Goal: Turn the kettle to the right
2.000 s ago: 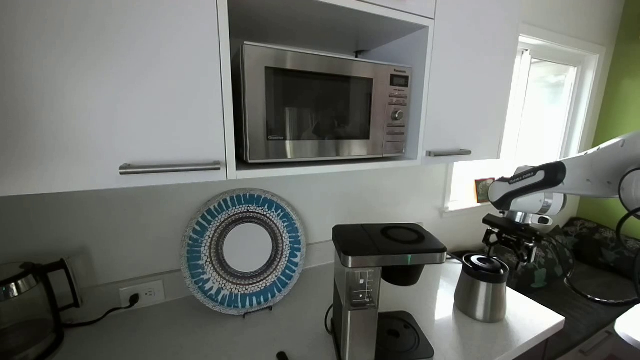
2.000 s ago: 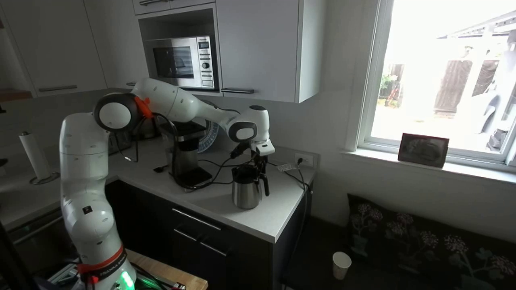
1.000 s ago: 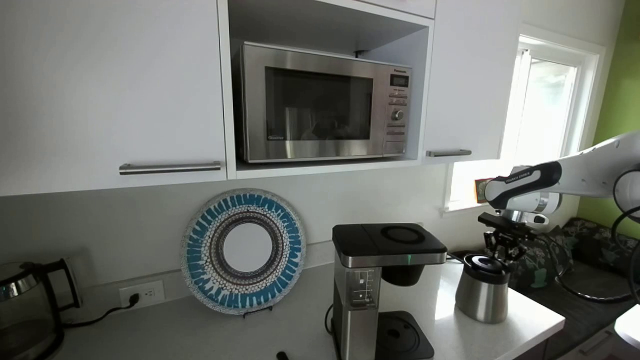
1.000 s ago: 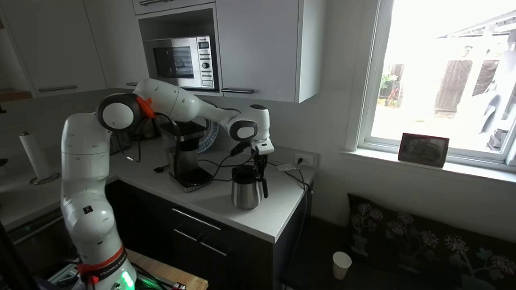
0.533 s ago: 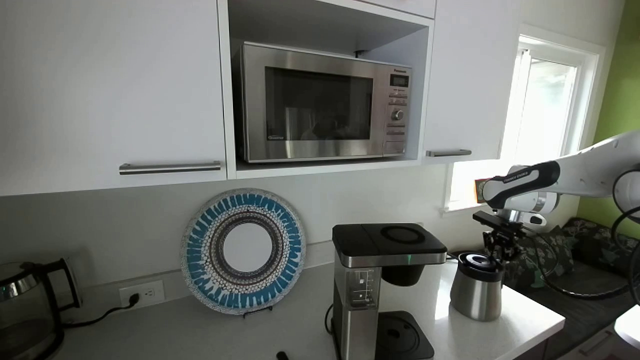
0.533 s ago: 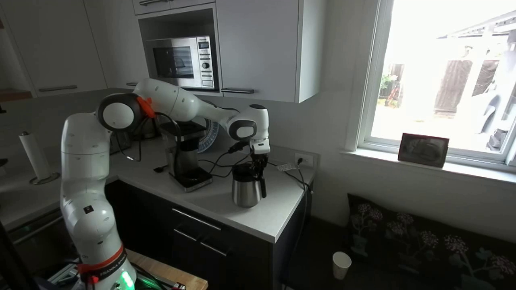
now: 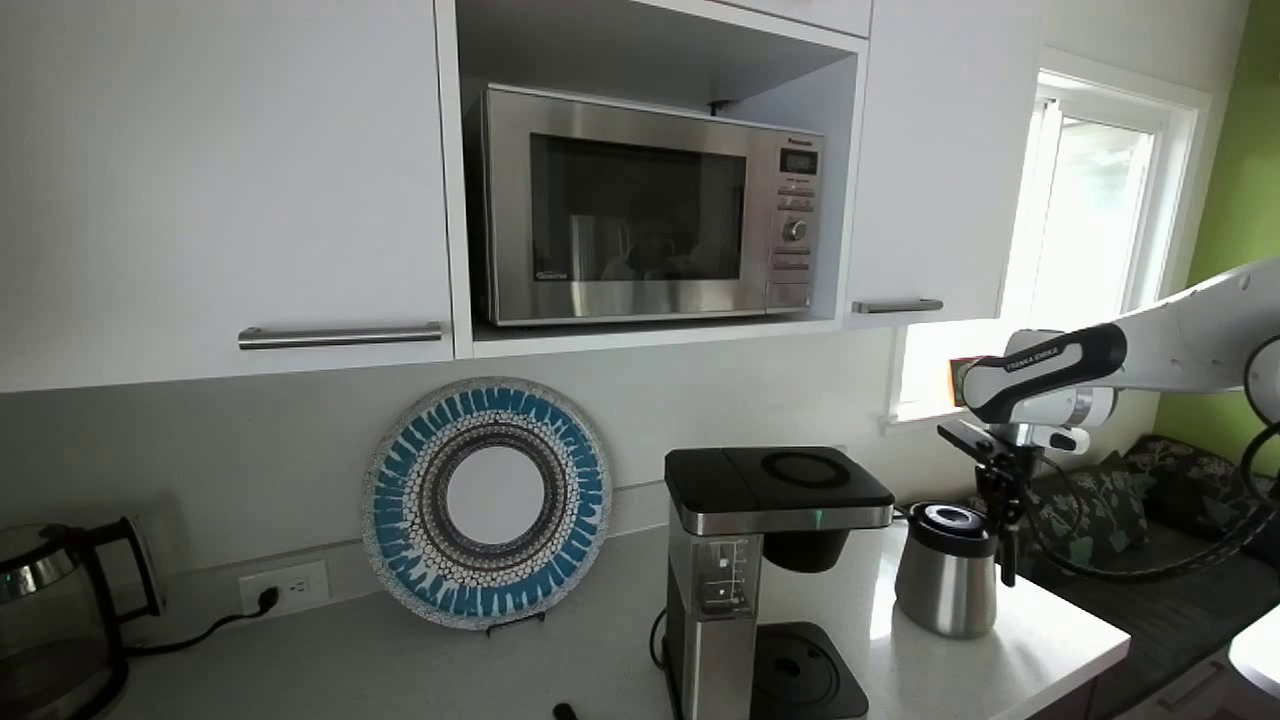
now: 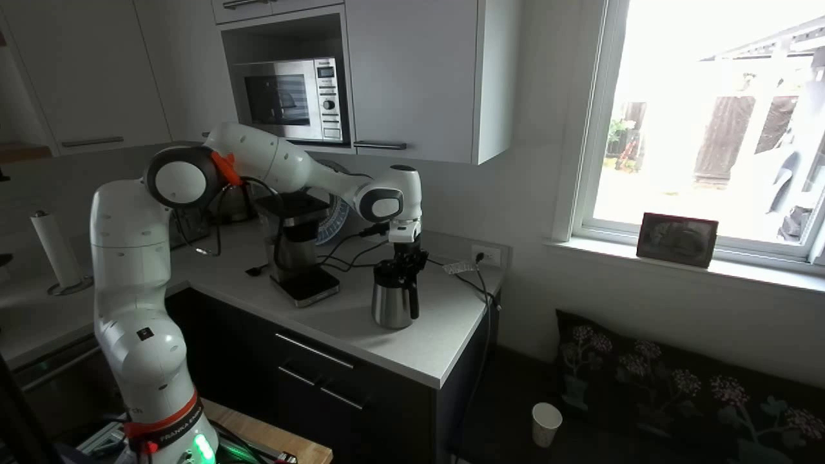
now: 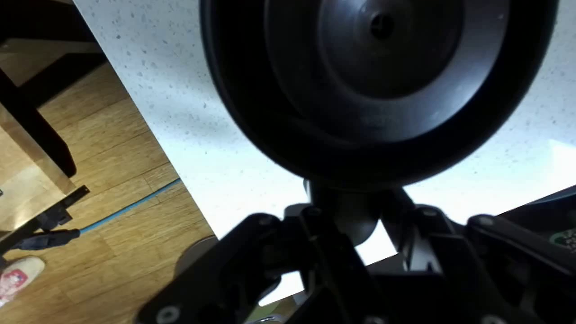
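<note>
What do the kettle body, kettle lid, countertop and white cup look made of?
Kettle body: most likely brushed stainless steel; satin grey, soft reflections.
Kettle lid: black, semi-gloss, probably molded plastic; smooth rings, muted highlights.
Countertop: possibly quartz composite or stone; white, grey-flecked, glossy where light glares.
White cup: likely paper; matte, tapered wall; plastic possible.

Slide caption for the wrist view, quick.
Claw closed on the handle of the kettle, its round dark top over the speckled counter.
</note>
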Available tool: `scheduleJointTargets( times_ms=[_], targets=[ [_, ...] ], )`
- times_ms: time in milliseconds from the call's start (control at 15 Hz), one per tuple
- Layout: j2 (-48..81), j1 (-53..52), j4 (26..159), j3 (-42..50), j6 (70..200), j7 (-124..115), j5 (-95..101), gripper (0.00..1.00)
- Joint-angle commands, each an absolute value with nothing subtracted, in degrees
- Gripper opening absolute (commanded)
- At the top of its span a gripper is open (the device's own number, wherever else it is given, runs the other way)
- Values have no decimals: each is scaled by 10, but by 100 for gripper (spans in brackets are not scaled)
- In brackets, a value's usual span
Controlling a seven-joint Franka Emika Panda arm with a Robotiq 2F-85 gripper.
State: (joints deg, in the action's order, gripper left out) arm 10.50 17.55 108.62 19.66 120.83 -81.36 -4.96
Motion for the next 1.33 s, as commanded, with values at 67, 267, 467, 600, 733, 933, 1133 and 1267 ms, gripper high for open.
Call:
scheduleJointTargets(
  times_ms=[67,267,467,600,733,933,1133,1267],
  targets=[
    [52,165,1146,203,1225,-927,-32,9],
    [41,170,1161,202,1229,-996,-42,9],
    [32,173,1182,203,1245,-1059,-36,9],
    [52,176,1155,198,1231,-1036,-41,34],
    [46,177,1167,198,1246,-1051,-40,34],
    [43,177,1171,198,1250,-1056,-40,34],
    [46,174,1174,199,1253,-1099,-24,9],
    [36,168,1181,199,1251,-1173,9,9]
  ],
)
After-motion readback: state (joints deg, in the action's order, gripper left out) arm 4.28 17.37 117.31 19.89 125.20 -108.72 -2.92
